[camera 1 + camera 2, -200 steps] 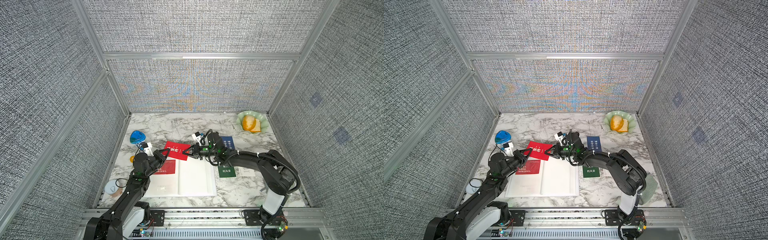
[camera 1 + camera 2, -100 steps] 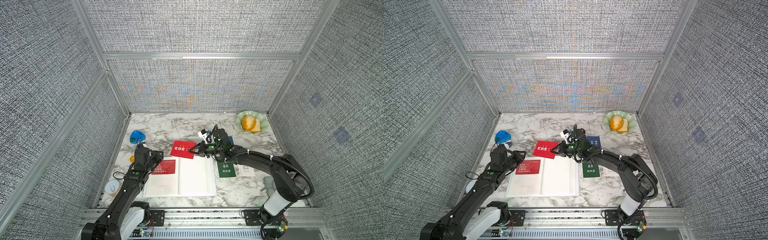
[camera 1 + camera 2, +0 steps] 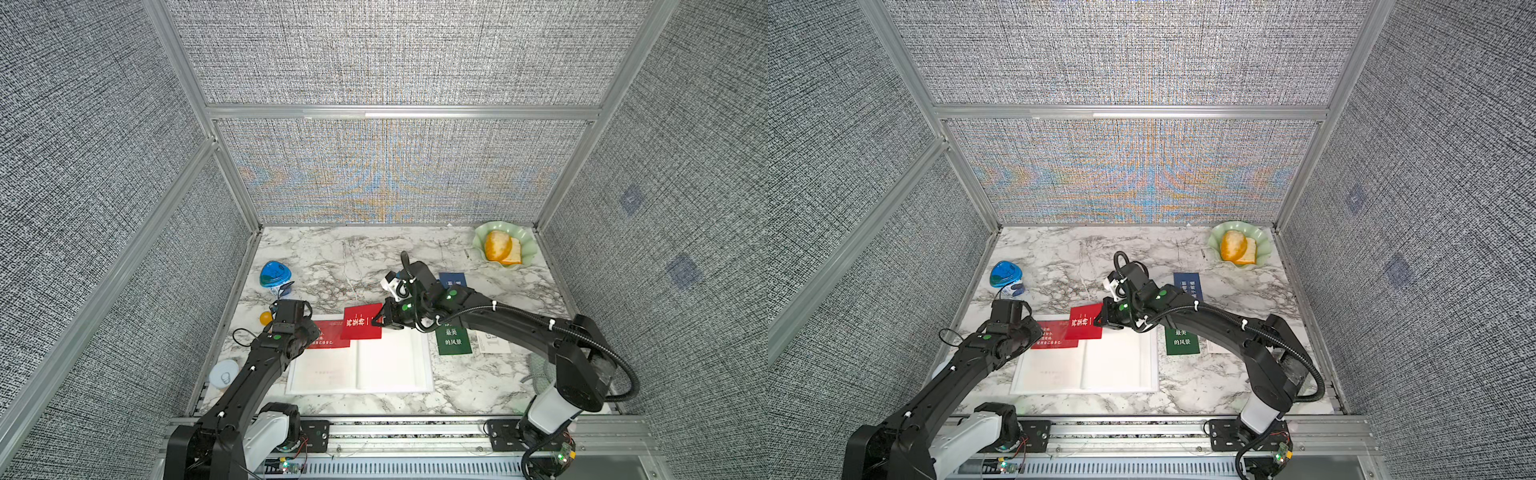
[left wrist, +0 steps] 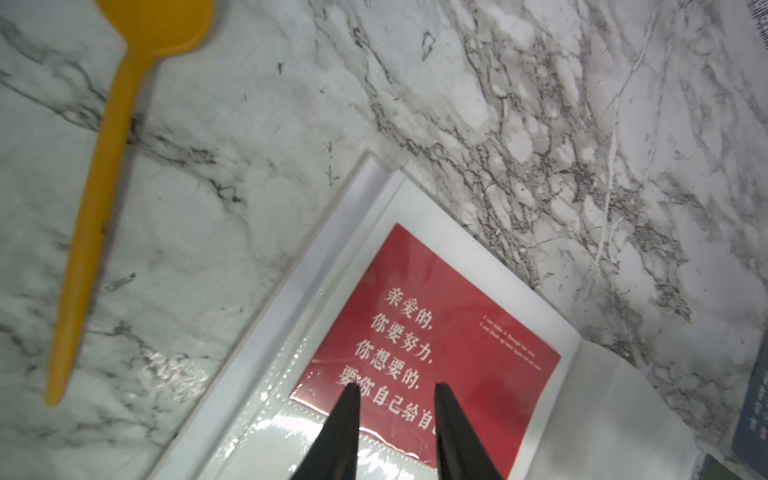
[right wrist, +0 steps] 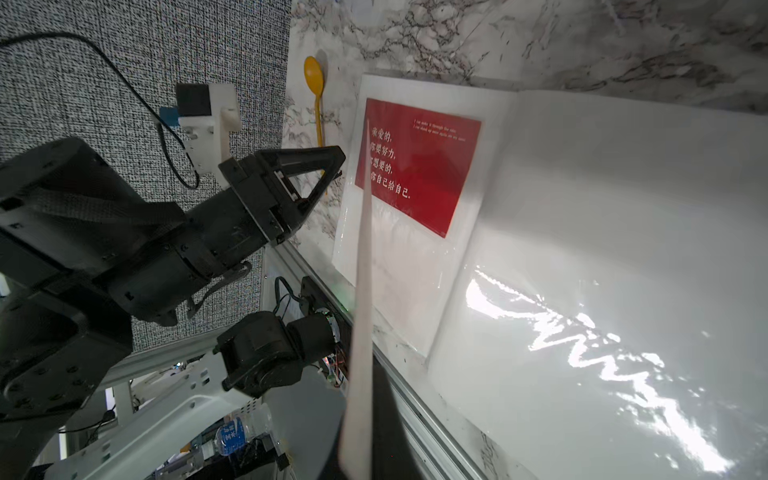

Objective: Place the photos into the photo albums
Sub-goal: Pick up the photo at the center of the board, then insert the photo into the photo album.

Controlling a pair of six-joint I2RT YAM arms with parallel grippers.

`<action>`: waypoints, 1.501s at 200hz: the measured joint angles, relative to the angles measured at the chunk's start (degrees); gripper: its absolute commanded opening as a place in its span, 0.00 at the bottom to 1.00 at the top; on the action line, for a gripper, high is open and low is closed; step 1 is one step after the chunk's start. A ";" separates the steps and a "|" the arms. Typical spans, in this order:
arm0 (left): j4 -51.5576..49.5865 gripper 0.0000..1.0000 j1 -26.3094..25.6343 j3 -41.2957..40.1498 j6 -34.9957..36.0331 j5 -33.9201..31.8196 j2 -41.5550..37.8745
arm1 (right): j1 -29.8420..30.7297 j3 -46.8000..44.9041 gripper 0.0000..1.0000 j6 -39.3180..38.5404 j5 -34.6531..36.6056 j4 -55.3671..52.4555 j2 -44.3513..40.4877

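Note:
The photo album (image 3: 328, 376) lies open on the marble, white pages up; it shows in both top views (image 3: 1054, 374). One red photo (image 3: 330, 337) (image 4: 436, 316) (image 5: 419, 166) sits in the left page's far pocket. My right gripper (image 3: 380, 322) (image 5: 361, 457) is shut on a second red photo (image 3: 360, 322) (image 3: 1084, 326), held over the album's far edge; the right wrist view shows it edge-on (image 5: 361, 270). My left gripper (image 4: 395, 388) (image 3: 312, 332) hovers open over the pocketed red photo, nothing between its fingers. Green (image 3: 454, 338), blue (image 3: 452, 279) and white (image 3: 492, 343) photos lie right of the album.
A green dish (image 3: 525, 245) holding orange food stands at the back right corner. A blue container (image 3: 274, 274) stands at the back left, a yellow spoon (image 4: 104, 166) lies left of the album, and a white round lid (image 3: 223, 373) sits near the front left.
The right gripper has carried the red photo rightward, then nearer, to the album's far edge. The left gripper has drawn back from that photo and opened a little wider.

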 measured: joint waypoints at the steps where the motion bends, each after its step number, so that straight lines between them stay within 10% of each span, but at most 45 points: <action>1: -0.07 0.33 0.00 0.00 0.00 -0.15 0.04 | 0.07 0.00 0.00 0.00 0.15 -0.22 0.07; 300: 1.90 0.30 0.00 -7.87 -2.43 -3.76 -1.49 | 7.87 4.33 0.00 -2.23 5.33 -18.23 5.66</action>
